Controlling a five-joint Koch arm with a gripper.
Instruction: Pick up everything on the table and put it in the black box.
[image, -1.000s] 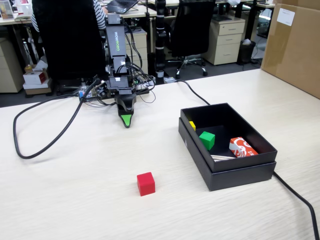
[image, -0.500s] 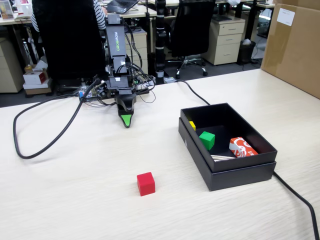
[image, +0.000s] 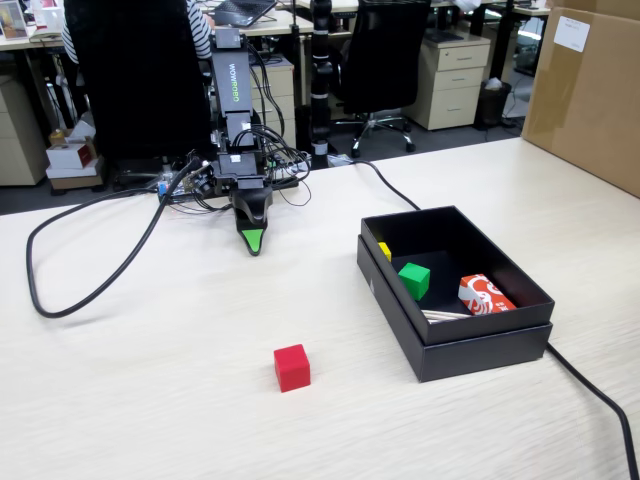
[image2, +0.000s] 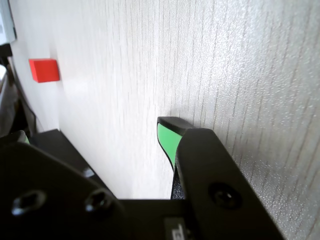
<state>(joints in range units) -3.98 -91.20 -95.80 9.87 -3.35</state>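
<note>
Our gripper (image: 254, 243) pointed straight down at the table (image: 150, 380), its green tip touching or just above the surface near the arm's base, and it held nothing. We could make out only one green-faced jaw tip in the fixed view, but the wrist view (image2: 169, 131) showed both, so we can tell that the jaws were apart.

We saw the red cube (image: 292, 367) resting alone on the bare desktop, well apart from the gripper and nearer the camera in the fixed view. In the wrist view it showed as a small red block (image2: 44, 70) at the upper left, far from the central jaw tip.

We found the black box (image: 478, 348) to the right of the cube in the fixed view, near it but not touching. Inside the box lay a green cube (image: 414, 280), a red-and-white carton (image: 484, 295) and a small yellow piece (image: 385, 250) against the far left wall.

We also noted a black cable (image: 95, 262) looping across the table to the left of the arm, and a brown cardboard carton (image: 588, 95) at the far right edge.
</note>
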